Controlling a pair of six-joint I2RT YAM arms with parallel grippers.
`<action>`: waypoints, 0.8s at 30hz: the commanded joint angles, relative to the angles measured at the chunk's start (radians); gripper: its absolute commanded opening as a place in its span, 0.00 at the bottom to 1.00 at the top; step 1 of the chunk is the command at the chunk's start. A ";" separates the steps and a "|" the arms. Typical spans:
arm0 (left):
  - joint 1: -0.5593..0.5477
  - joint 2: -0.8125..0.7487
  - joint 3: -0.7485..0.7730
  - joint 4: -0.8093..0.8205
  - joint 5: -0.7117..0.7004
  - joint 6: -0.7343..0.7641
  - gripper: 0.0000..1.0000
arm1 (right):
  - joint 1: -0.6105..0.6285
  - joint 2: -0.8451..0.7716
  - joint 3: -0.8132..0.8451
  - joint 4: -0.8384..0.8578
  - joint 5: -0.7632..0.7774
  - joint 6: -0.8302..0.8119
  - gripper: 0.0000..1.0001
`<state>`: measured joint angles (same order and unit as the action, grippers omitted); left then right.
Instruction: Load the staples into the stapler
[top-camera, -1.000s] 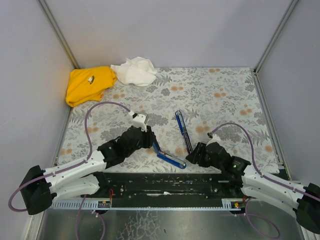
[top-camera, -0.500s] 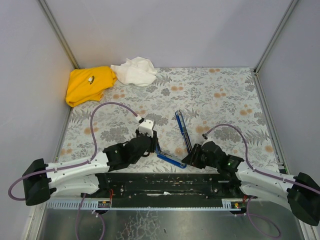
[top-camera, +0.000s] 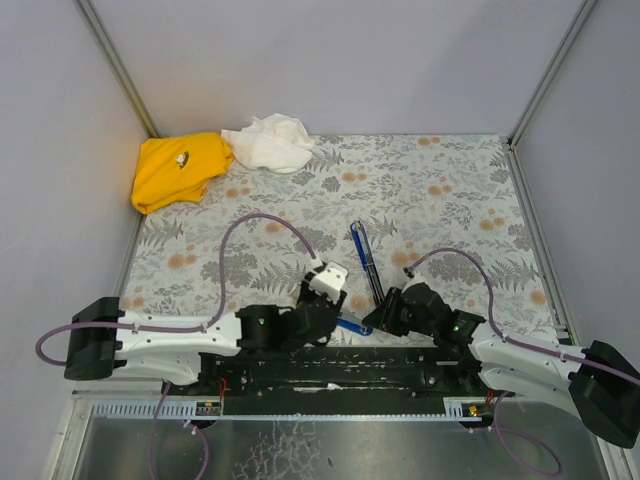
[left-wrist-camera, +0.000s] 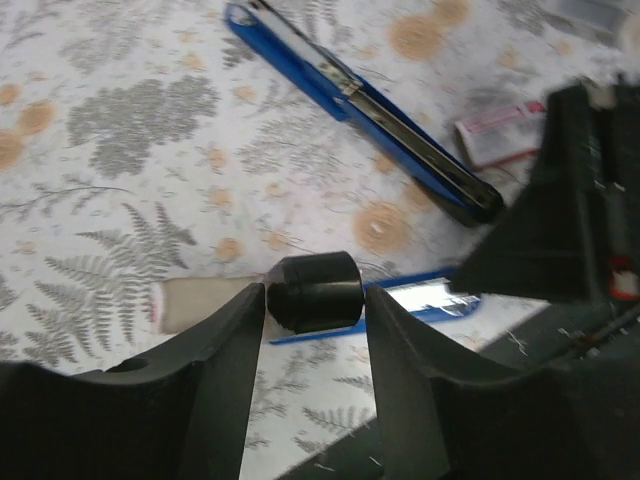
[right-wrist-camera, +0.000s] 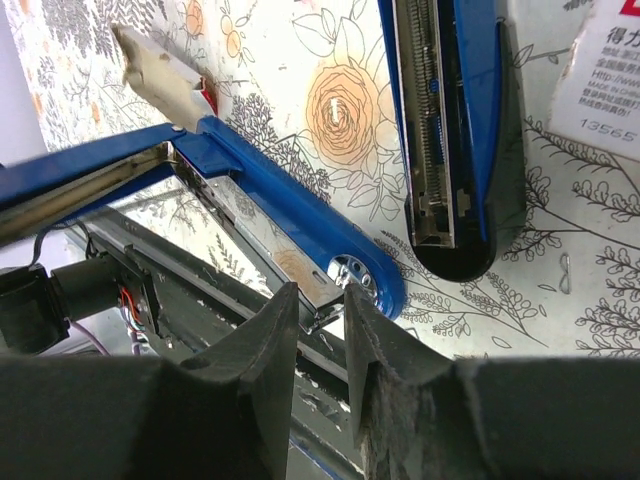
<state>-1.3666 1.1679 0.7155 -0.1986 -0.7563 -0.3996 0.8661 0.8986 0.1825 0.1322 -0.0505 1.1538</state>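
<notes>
Two staplers lie open on the table (top-camera: 450, 200), near the front edge. One points to the far side. The other's lower arm lies flat toward the left, with its silvery rail facing up. The staple box (top-camera: 406, 260) sits just right of the far-pointing stapler, close to it but apart. No loose strip of staples can be seen anywhere.

The right gripper (right-wrist-camera: 320, 310) is set at the near stapler's free front end. Its jaws are drawn in to a narrow gap, and the metal end of the flat arm sits in that gap. Whether it's actually pinched can't be told.

The left gripper (left-wrist-camera: 315, 300) is up at the end of the near stapler's raised arm with its jaws partly open. A small black round piece (left-wrist-camera: 315, 290) is flanked by both fingers. It can't be made out what that piece is, or whether it's really held.

So the step in hand looks like getting the near stapler steadied — nothing has been loaded yet. In the right wrist view the channel in the far stapler shows only a spring.

Next, a strip would have to be got out of the box, lined up with the channel and slid in flat. That probably needs the stapler pinned down by one gripper while the strip is handled by the other — fiddly stuff, since the strip is thin and easily dropped.
</notes>
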 joint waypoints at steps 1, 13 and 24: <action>-0.073 0.091 0.066 -0.025 -0.071 -0.048 0.46 | 0.001 -0.013 -0.014 0.021 0.061 0.006 0.30; -0.089 0.119 0.045 0.119 0.094 0.060 0.77 | 0.002 -0.081 -0.008 -0.051 0.116 -0.037 0.31; 0.157 0.086 -0.080 0.264 0.576 0.288 0.97 | -0.180 -0.049 0.253 -0.433 0.082 -0.429 0.58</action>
<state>-1.2778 1.2480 0.6510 -0.0376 -0.3717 -0.2089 0.7887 0.8276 0.3157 -0.1471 0.0395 0.9192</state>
